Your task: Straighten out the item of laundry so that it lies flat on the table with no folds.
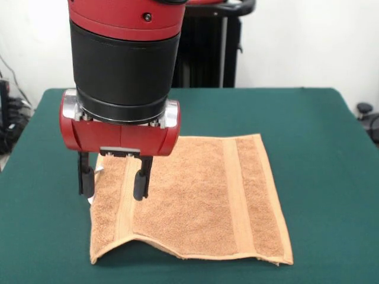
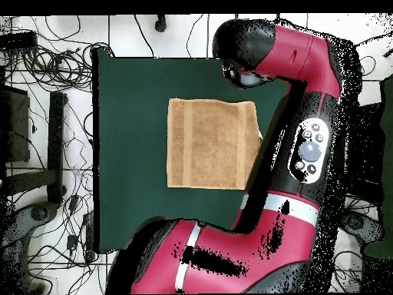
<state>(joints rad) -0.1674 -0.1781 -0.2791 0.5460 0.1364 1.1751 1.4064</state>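
Towel [image 1: 195,201]: one, being laid mostly flat on table [image 1: 308,118], one edge hump below jaws | gripper [image 1: 113,186]: one, jaws being held apart, empty, straddling towel's edge by white tag [image 1: 98,173]

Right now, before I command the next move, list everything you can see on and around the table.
towel: one, orange-tan, spread on the table, near edge humped up at one corner.
white tag: one, at the towel's edge beside the gripper.
table: one, dark green top.
cables: many, black, on the floor beside the table.
arm: one, red and black, reaching over the towel's side.
gripper: one, black fingers open, over the towel's edge.
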